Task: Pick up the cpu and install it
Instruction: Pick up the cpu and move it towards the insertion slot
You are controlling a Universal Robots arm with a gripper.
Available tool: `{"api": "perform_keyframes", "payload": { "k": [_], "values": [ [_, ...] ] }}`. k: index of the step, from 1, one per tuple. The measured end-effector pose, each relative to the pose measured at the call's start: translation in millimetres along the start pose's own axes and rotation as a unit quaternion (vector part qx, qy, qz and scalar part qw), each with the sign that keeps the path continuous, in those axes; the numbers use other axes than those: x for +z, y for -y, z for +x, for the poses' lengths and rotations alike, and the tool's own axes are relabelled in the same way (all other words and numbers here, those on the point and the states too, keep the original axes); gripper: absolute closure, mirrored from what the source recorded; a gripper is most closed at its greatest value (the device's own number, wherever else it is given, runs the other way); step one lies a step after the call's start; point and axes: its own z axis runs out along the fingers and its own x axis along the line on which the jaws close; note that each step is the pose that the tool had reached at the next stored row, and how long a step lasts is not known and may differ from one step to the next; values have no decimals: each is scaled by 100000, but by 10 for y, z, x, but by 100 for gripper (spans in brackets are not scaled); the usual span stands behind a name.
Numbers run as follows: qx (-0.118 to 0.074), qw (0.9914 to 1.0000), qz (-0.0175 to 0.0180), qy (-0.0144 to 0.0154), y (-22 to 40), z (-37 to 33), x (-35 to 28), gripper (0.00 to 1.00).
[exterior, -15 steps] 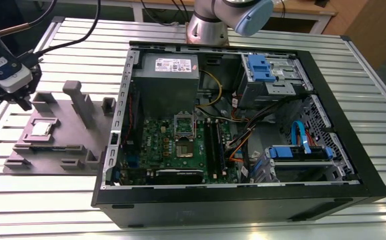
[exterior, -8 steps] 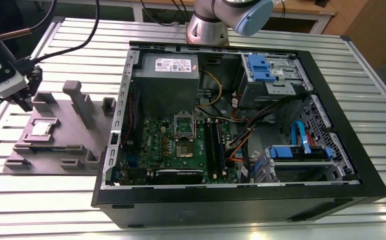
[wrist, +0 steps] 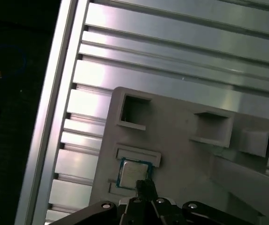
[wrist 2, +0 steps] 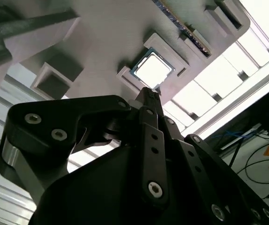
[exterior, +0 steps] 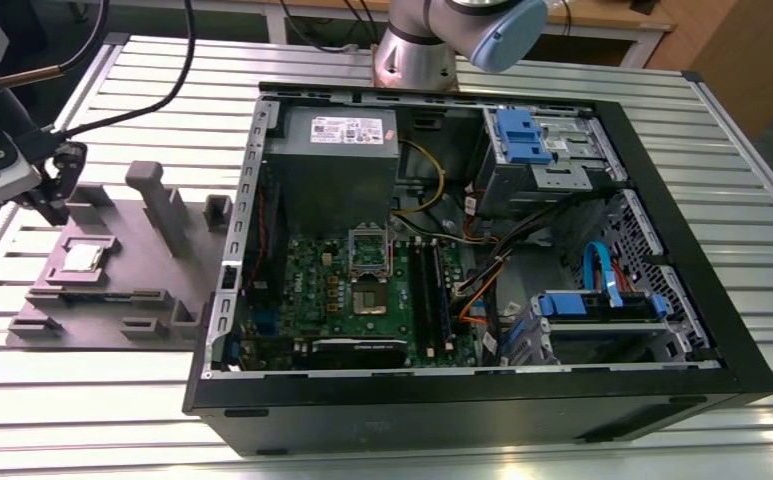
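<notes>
The cpu [exterior: 83, 257] is a small silvery square chip lying flat in a recess of the grey plastic fixture [exterior: 159, 280], at the exterior view's left. My gripper [exterior: 53, 207] hangs just above the fixture, a little to the left of the chip and apart from it. Both wrist views show the cpu [wrist 2: 153, 69] [wrist: 133, 172] just beyond the black fingertips [wrist 2: 148, 96] [wrist: 144, 186], which meet in a point with nothing between them. The green motherboard [exterior: 319, 285] lies inside the open computer case, with its square socket [exterior: 369, 297] near the middle.
The black computer case [exterior: 706, 300] takes up the middle and right of the slatted metal table [exterior: 106, 400]. Upright grey posts [exterior: 159, 205] rise from the fixture beside the chip. Cables, a power supply [exterior: 337, 150] and blue drive brackets [exterior: 526, 135] crowd the case.
</notes>
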Motion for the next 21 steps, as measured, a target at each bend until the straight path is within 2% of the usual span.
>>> {"api": "perform_keyframes", "payload": {
  "k": [3, 6, 12, 13, 16, 17, 18, 21],
  "values": [
    [2771, 99961, 83, 118, 0, 0, 10, 90],
    [5139, 99867, 158, 209, 0, 1, 14, 90],
    [5199, 99864, 177, 230, 1, 1, 17, 90],
    [5250, 99861, 303, 232, -1, 4, 22, 90],
    [5899, 99817, 1319, 126, 0, 8, 34, 90],
    [6275, 99791, 1561, 113, 0, 8, 39, 90],
    [6661, 99763, 1699, 111, 1, 8, 43, 90],
    [8223, 99645, 1791, 166, 2, 9, 72, 90]
  ]
}}
